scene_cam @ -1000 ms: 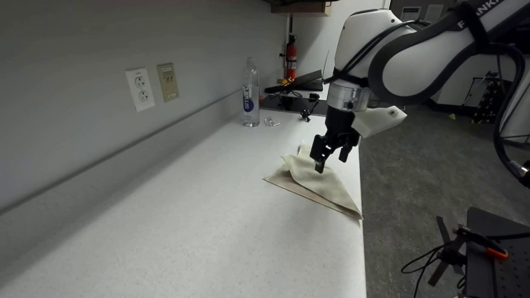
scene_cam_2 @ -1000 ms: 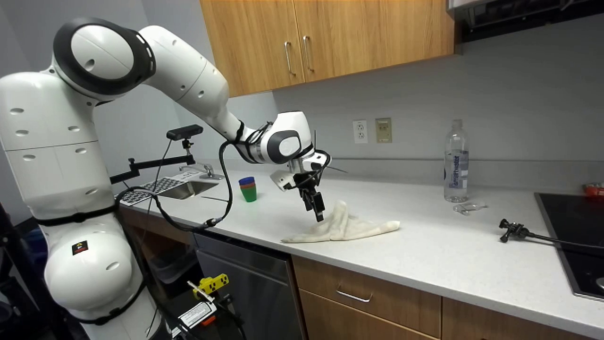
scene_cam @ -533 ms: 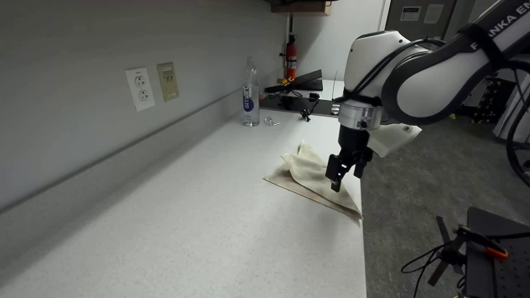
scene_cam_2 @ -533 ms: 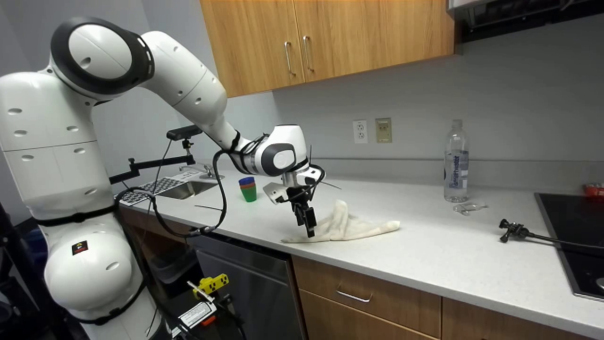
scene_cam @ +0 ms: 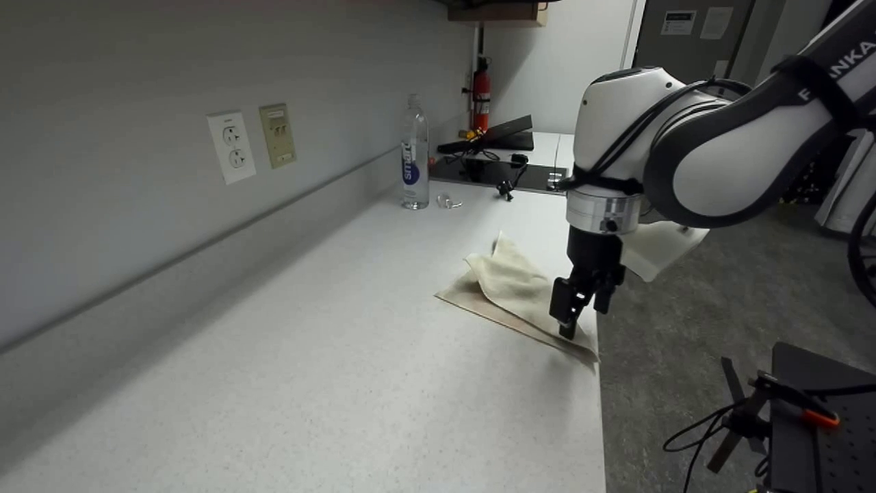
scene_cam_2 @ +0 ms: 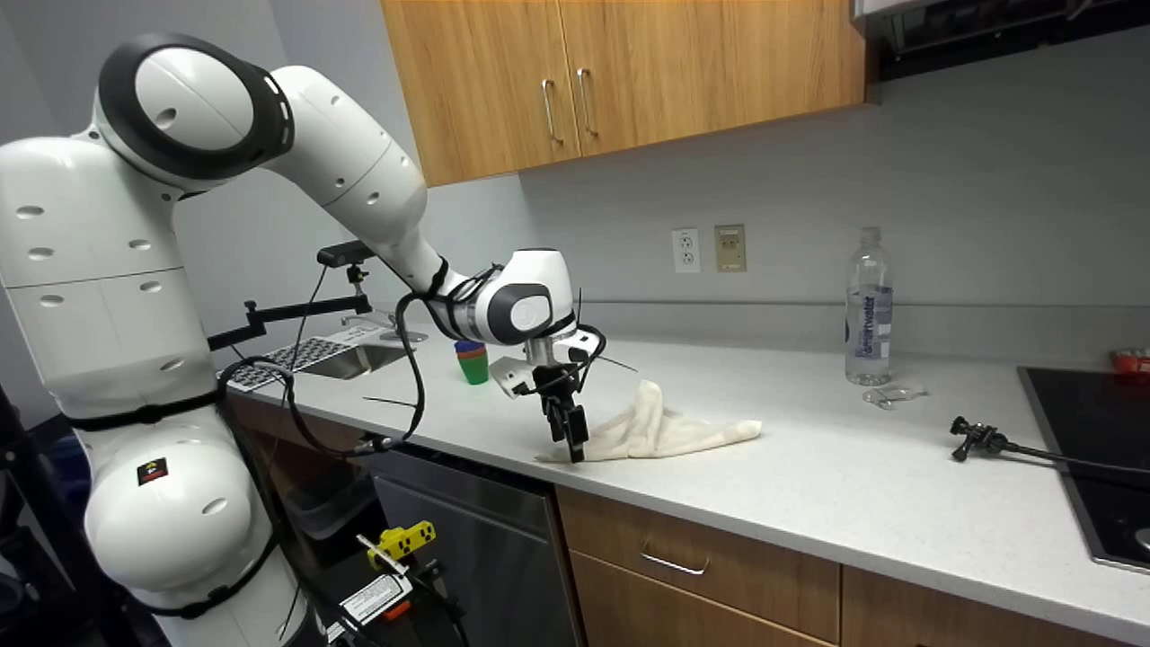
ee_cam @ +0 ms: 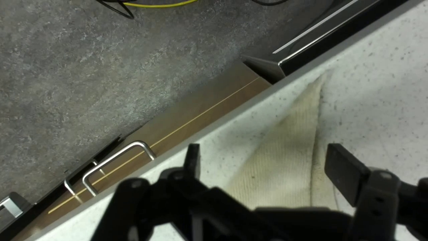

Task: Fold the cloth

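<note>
In the wrist view, the gripper (ee_cam: pixel 264 160) hides the lower part of the cloth (ee_cam: pixel 284 160); whether they touch is unclear. In an exterior view, the cooktop (scene_cam_2: pixel 1101 418) right of the cloth is cut off; in an exterior view, print on papers (scene_cam: pixel 677 23) beyond the cloth is too small to read.

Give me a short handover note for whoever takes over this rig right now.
The hand is open, gripping nothing, jaws either side of a narrow corner of the cloth; contact unclear.
The cloth lies on the counter, that corner near the front edge.
Done: one layer loosely overlaps another.
Left: probably grip this corner, fold it over, then flatten the raised part.
</note>
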Motion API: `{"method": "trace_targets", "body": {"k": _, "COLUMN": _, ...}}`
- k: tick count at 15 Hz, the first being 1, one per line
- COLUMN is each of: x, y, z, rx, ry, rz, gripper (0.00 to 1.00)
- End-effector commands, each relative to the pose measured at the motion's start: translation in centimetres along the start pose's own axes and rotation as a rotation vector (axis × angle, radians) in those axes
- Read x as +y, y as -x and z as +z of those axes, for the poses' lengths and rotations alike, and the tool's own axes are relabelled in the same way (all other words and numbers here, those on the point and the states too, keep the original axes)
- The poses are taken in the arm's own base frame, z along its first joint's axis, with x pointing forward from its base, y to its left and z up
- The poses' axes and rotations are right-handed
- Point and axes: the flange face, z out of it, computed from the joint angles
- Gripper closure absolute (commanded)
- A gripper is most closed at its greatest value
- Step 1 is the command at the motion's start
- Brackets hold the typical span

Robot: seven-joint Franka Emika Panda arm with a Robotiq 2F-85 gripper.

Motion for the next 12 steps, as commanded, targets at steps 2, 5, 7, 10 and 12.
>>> {"method": "trace_targets", "body": {"k": 2, "x": -0.57, "y": 1.16, "z": -0.26, "rx": 0.000, "ry": -0.022, "rz": -0.029, "gripper": 0.13}}
{"method": "trace_targets", "body": {"k": 5, "x": -0.69, "y": 1.19, "z": 0.01, "rx": -0.005, "ry": -0.021, "rz": -0.031, "gripper": 0.27}}
{"method": "trace_targets", "body": {"k": 7, "x": -0.70, "y": 1.02, "z": 0.08, "rx": -0.008, "ry": -0.023, "rz": -0.030, "gripper": 0.41}}
{"method": "trace_targets", "body": {"k": 10, "x": -0.78, "y": 0.60, "z": 0.18, "rx": -0.021, "ry": -0.030, "rz": -0.025, "gripper": 0.66}}
{"method": "trace_targets", "body": {"k": 12, "x": -0.89, "y": 0.30, "z": 0.21, "rx": -0.031, "ry": -0.044, "rz": -0.015, "gripper": 0.80}}
